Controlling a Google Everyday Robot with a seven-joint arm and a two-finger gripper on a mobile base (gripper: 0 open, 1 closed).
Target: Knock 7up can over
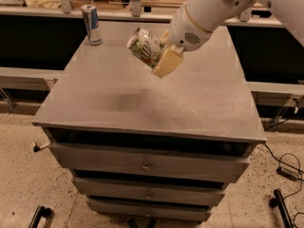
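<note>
Above the grey counter my gripper holds the 7up can tilted in the air, fingers clamped on its side. I judge it light, smooth, easily dented; a mid-body hold is best.

One 7up can, one slim blue can, one gripper above one three-drawer cabinet

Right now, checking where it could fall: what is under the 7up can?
Only bare tabletop with a faint shadow. The 7up can hangs tilted in the shut gripper, clear of the top. A finger covers its lower right side.
</note>
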